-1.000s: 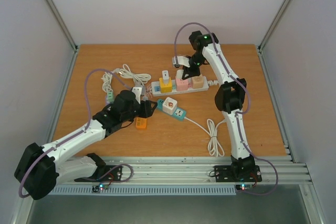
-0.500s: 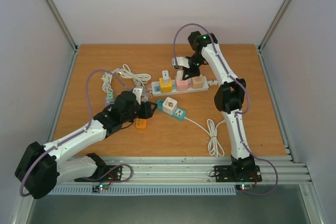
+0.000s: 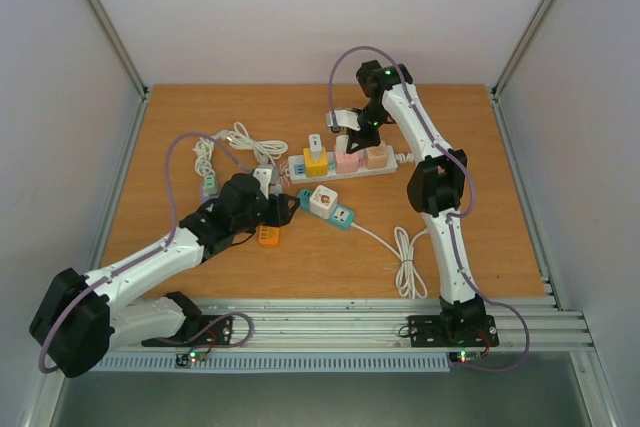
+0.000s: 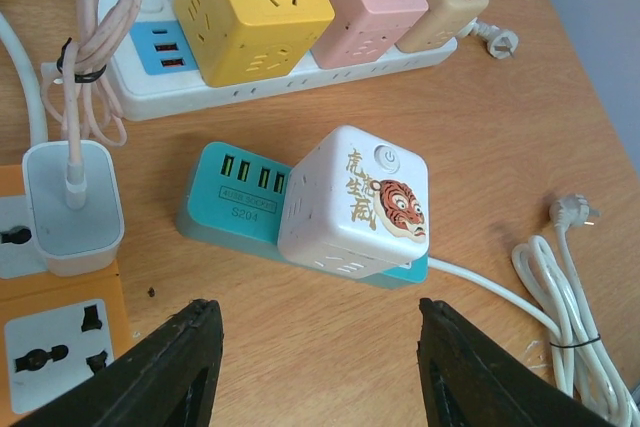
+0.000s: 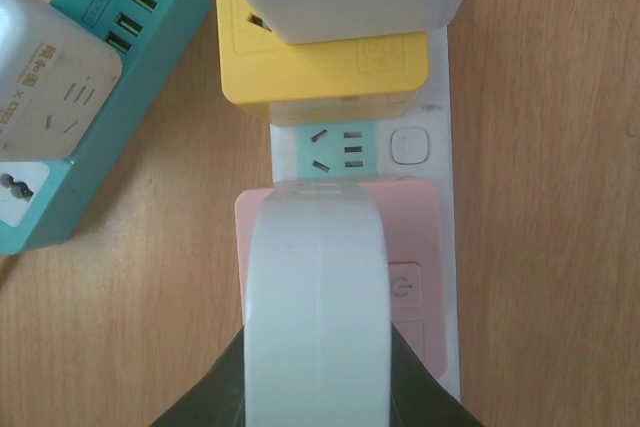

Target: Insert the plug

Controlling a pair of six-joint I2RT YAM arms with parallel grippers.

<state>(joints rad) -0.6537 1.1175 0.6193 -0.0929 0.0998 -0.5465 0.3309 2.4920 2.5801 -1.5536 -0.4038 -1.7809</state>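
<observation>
Wooden tabletop [image 3: 470, 237] from above: the right pincer [image 3: 345, 122] clamps a white plug [image 3: 340, 115] over the pink cube socket [image 3: 347, 159] below it, while the left pincer [image 3: 285, 204] hangs spread and empty. Its wrist view shows a tiger-printed cube [image 4: 350, 202] on a teal strip [image 4: 225, 197] just ahead. Right wrist view: the plug hides much of the pink cube and seems unseated, so pushing it home is left.

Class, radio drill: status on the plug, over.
Left gripper open, near teal strip. Right gripper shut on white plug, over pink cube. No obstruction seen.
</observation>
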